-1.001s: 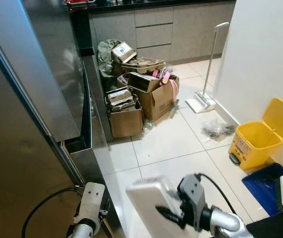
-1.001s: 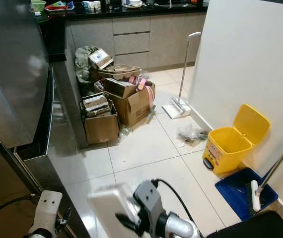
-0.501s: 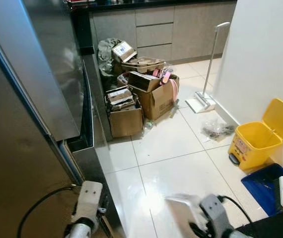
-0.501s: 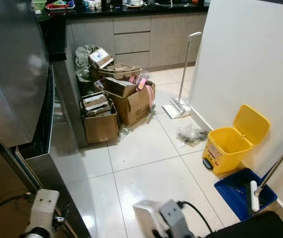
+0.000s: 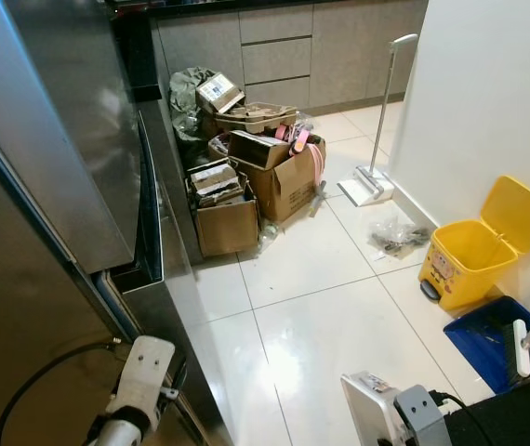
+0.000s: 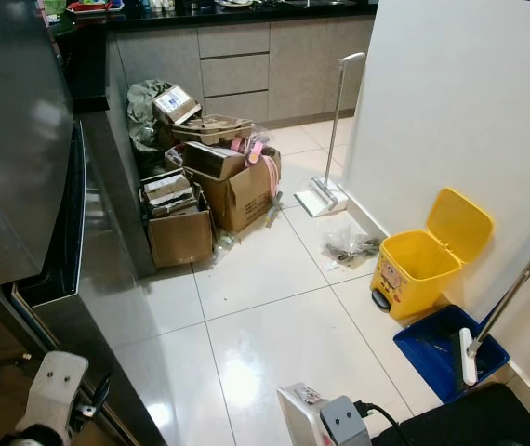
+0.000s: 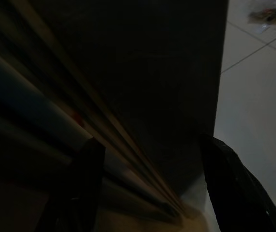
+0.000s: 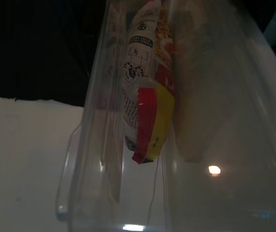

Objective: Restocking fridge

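Our right gripper (image 5: 404,423) jaws are closed on a clear box (image 8: 176,145) with a snack packet (image 8: 145,82) inside. It looks light and slippery, so we hold its rim. Our left gripper (image 7: 143,183) jaws are spread apart.

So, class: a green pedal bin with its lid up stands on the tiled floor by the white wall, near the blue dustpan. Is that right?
Not quite: the pedal bin is yellow, not green, as the left eye view shows. Its lid is up, and it stands on the tiled floor by the white wall, near the blue dustpan.
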Robot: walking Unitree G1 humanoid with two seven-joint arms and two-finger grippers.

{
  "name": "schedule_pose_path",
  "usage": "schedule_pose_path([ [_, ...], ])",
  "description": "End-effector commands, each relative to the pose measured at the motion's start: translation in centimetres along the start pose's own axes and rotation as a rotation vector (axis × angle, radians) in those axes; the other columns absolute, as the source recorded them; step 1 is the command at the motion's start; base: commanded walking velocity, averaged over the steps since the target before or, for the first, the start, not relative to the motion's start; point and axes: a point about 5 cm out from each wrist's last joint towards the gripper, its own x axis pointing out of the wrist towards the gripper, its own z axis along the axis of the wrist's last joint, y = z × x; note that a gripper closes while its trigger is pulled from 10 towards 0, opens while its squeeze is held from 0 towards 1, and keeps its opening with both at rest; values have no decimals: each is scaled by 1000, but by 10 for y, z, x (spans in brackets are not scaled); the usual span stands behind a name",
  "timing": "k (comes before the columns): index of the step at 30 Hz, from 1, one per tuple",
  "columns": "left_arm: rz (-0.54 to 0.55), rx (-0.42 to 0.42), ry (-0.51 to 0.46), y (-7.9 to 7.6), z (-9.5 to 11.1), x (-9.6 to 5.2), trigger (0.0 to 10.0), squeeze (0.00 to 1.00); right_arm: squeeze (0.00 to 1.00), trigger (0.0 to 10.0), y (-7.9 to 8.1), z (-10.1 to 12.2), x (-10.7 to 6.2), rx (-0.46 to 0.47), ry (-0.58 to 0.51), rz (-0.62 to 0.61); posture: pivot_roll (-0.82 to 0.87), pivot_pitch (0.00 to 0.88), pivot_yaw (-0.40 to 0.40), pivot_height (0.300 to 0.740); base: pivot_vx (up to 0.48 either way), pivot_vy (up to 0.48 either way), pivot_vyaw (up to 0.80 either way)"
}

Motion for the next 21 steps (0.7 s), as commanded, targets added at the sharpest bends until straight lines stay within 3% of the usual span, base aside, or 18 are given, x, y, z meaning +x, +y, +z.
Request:
schedule_pose_path([
  [1, -40, -38, -58, -6, 16, 6, 10000, 0, 0, 10000, 2, 4, 2, 0, -24, 15, -89, 72, -1, 740, 0, 0, 0],
  [7, -180, -91, -128, -31, 41, 16, 10000, 0, 0, 10000, 0, 11, 4, -8, -45, 21, -92, 69, -10, 740, 0, 0, 0],
  [8, -301, -142, -156, -54, 55, 20, 10000, 0, 0, 10000, -1, 12, 6, -12, -49, 25, -97, 69, -13, 740, 0, 0, 0],
  [9, -301, -142, -156, -54, 55, 20, 10000, 0, 0, 10000, -1, 12, 6, -12, -49, 25, -97, 69, -13, 740, 0, 0, 0],
  [13, -563, -259, -204, -105, 86, 23, 10000, 0, 0, 10000, 0, 12, 6, -17, -48, 34, -88, 65, -21, 740, 0, 0, 0],
  [14, -618, -284, -208, -116, 92, 23, 10000, 0, 0, 10000, 0, 12, 6, -17, -47, 37, -88, 65, -21, 740, 0, 0, 0],
  [15, -618, -284, -208, -116, 92, 23, 10000, 0, 0, 10000, 0, 12, 6, -17, -47, 37, -88, 65, -21, 740, 0, 0, 0],
  [17, -820, -344, -233, -152, 117, 22, 10000, 0, 0, 10000, 2, 11, 7, -21, -43, 44, -93, 62, -22, 740, 0, 0, 0],
  [18, -888, -372, -242, -162, 127, 21, 10000, 0, 0, 10000, 3, 11, 7, -21, -43, 44, -101, 62, -17, 740, 0, 0, 0],
  [19, -943, -397, -249, -168, 136, 19, 10000, 0, 0, 10000, 2, 13, 8, -23, -47, 43, -101, 62, -17, 740, 0, 0, 0],
  [21, -955, -396, -259, -166, 139, 19, 10000, 0, 0, 10000, 2, 14, 8, -22, -53, 40, -110, 64, -13, 740, 0, 0, 0],
])
